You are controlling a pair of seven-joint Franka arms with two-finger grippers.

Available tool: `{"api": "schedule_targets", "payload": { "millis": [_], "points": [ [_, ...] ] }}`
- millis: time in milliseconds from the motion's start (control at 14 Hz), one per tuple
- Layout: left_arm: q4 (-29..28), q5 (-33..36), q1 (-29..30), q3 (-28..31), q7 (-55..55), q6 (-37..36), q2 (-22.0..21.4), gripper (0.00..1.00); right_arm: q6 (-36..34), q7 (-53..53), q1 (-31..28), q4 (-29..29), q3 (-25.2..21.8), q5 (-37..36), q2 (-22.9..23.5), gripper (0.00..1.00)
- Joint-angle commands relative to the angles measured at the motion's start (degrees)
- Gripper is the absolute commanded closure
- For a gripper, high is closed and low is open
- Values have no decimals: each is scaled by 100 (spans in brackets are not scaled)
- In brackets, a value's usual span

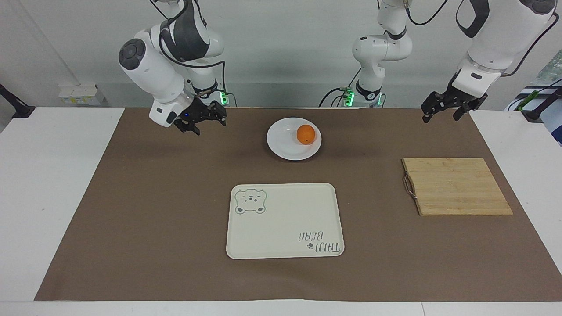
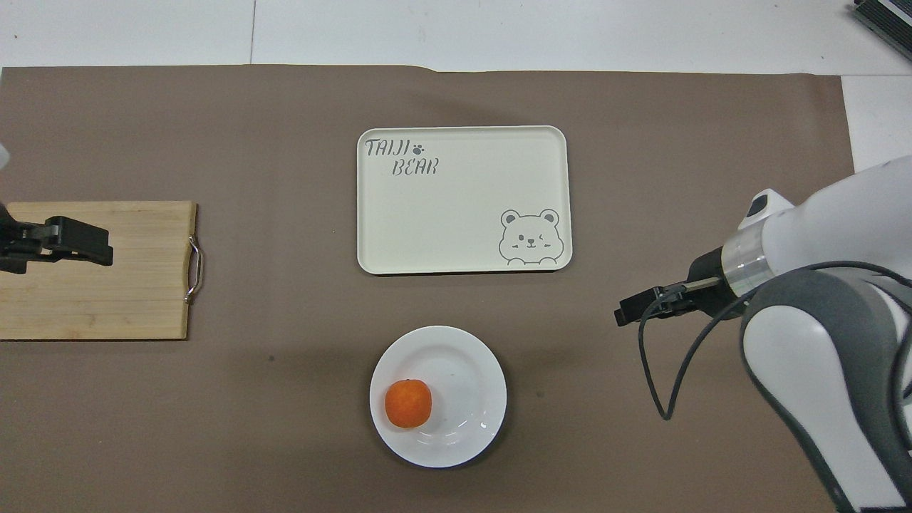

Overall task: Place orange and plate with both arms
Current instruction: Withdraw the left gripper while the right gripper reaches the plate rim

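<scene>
White-shelled and grey-jointed, the right arm bends down from its base so that its black right hand (image 1: 201, 122) hangs above the brown mat toward that arm's end of the tabletop, level with the plate but well apart from it; its two fingers stand wide and hold nothing. The left arm reaches out toward its own end, its left hand (image 1: 448, 107) raised high over the part of the mat where the cutting board lies, fingers spread wide and likewise empty.

Nearest the robots among the objects sits the plate (image 1: 283, 142), a round, glossy white shallow dish with a raised rim, lying flat on the matte brown paper mat (image 1: 153, 210). The orange (image 1: 306, 134), small, round and bright, rests on the plate, off-centre toward the left arm's side.

Farther out, toward the left arm's end, lies a rectangular bamboo cutting board (image 1: 456, 186) with visible strips and a metal handle on one short edge. Farthest from the robots is a cream rectangular tray (image 1: 285, 219) with rounded corners, a bear drawing and lettering.
</scene>
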Motion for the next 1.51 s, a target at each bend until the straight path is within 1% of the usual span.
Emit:
{"api": "schedule_targets", "payload": {
  "millis": [0,72,143,215,287,430,645,860,1147,1433],
  "points": [
    [423,145,69,62,398,-357,45,0,588,-149,235,-746,-1,365,-166,0],
    [468,136,60,150,556,-410,36,0,789,-132,419,-869,-1,383,-165,0],
    [468,136,60,186,636,-489,19,0,791,-201,473,-888,8,479,-70,0],
    [468,101,60,247,637,-507,10,0,791,-507,561,-949,8,741,62,0],
    [425,92,52,265,637,-507,-103,0,809,-814,701,-1045,8,987,133,0],
    [310,75,60,248,567,-516,-201,0,835,-1237,755,-1081,8,1296,238,0],
    [336,57,34,239,567,-454,-192,0,1036,-1880,1001,-1239,17,1893,554,0],
    [336,57,-10,239,575,-472,-192,0,1116,-2371,1194,-1266,8,2560,1002,0],
    [336,48,51,239,584,-489,-192,0,1309,-2724,1449,-1354,8,2729,1302,0],
    [327,48,60,239,611,-490,-201,0,1362,-2733,1493,-1415,17,2765,1294,0]
  ]
}}
